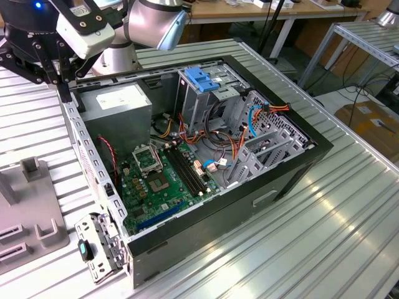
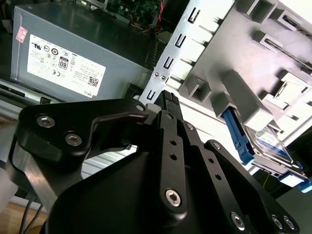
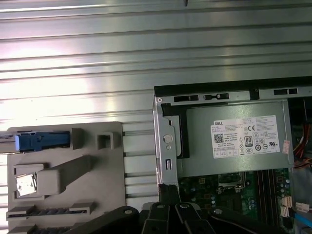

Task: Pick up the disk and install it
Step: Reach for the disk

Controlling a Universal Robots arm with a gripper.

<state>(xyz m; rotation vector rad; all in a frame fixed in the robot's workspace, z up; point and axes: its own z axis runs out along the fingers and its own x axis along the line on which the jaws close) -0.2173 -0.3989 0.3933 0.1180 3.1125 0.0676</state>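
The disk (image 2: 267,142) stands on edge in a slot of a grey fixture (image 2: 253,63), its silver face framed by a bright blue rail. In the first wrist view the disk (image 3: 41,141) shows edge-on at the far corner of the fixture (image 3: 97,195). My black gripper (image 1: 62,93) hangs over the rim of the open computer case (image 1: 299,168), beside the power supply. In both wrist views the gripper (image 2: 165,100) (image 3: 168,191) is shut with nothing between its fingers. It is apart from the disk and touches nothing.
Inside the case are a grey power supply with a white label (image 1: 118,103), a green motherboard (image 1: 162,180), cables, and a metal drive cage topped with blue clips (image 1: 202,78). The fixture (image 1: 31,212) sits on the ribbed metal table (image 1: 324,237) at the exterior view's left.
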